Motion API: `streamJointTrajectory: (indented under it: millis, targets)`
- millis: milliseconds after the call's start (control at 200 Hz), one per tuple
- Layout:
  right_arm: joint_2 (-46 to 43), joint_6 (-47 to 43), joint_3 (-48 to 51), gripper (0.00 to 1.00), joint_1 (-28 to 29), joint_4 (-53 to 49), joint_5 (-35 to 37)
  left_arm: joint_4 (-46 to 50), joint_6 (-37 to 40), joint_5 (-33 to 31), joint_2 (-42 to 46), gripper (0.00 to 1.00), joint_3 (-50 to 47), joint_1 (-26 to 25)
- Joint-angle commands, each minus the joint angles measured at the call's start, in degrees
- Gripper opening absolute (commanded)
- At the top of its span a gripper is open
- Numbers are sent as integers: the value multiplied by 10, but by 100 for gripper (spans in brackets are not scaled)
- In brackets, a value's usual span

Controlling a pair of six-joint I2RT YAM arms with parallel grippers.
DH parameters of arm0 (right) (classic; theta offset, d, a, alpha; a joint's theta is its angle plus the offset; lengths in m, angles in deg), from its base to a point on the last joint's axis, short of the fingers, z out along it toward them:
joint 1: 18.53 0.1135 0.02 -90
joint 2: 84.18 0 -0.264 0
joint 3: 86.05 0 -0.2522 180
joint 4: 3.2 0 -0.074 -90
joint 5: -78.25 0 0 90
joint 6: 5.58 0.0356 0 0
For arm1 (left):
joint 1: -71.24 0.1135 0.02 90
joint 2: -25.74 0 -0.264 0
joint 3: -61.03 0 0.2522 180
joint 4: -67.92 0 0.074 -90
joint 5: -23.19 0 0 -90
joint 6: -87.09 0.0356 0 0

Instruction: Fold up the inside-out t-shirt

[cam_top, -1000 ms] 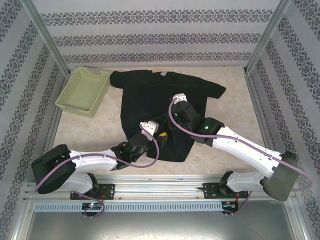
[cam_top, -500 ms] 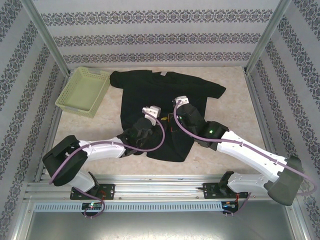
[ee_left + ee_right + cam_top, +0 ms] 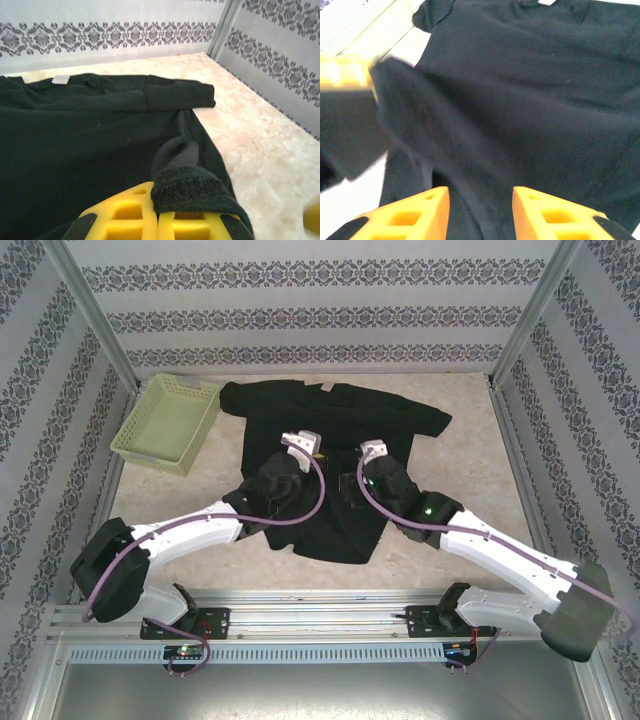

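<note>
The inside-out t-shirt [image 3: 330, 420] is black and lies spread on the table, its white tag [image 3: 326, 388] at the far collar. My left gripper [image 3: 305, 462] hangs over the shirt's middle. In the left wrist view it [image 3: 158, 200] is shut on a bunched fold of the shirt's hem [image 3: 192, 187], with the rest of the shirt [image 3: 100, 135] lying beyond. My right gripper [image 3: 360, 466] hovers just to the right of it. Seen from the right wrist, it [image 3: 481, 192] stands open, its yellow fingers [image 3: 415, 210] apart above a raised ridge of the shirt [image 3: 530, 75].
A pale yellow-green lattice basket [image 3: 165, 422] sits at the back left, beside the shirt's left sleeve. Bare marble tabletop [image 3: 470, 460] lies to the right of the shirt and along the near edge. Patterned walls and metal posts close in the table.
My left gripper has moved forward over the shirt and shut on the hem fold. My right gripper, shut before, has opened and shifted a little to the right.
</note>
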Motion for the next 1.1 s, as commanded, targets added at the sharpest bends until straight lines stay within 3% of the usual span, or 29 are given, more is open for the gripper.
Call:
streamJointTrajectory:
  millis: [0, 140, 220, 310, 460, 605, 819, 1094]
  targets:
    - [-33, -11, 59, 48, 32, 92, -92, 82, -11, 52, 26, 0, 41, 19]
    - [30, -21, 108, 54, 94, 198, -143, 112, 2, 68, 40, 0, 57, 26]
    - [104, -40, 89, 56, 114, 204, -130, 130, 9, 66, 45, 0, 64, 28]
    - [165, -67, 76, 55, 119, 220, -112, 132, 13, 66, 52, 0, 62, 32]
    - [228, -120, 96, 57, 117, 332, -115, 141, 11, 73, 57, 0, 63, 35]
    - [289, -141, 68, 58, 108, 331, -83, 144, 16, 73, 70, 0, 57, 35]
    - [325, -148, 82, 60, 65, 349, -31, 156, 33, 67, 106, 0, 48, 37]
    - [299, -150, 107, 64, 32, 338, 33, 184, 61, 63, 115, 0, 59, 38]
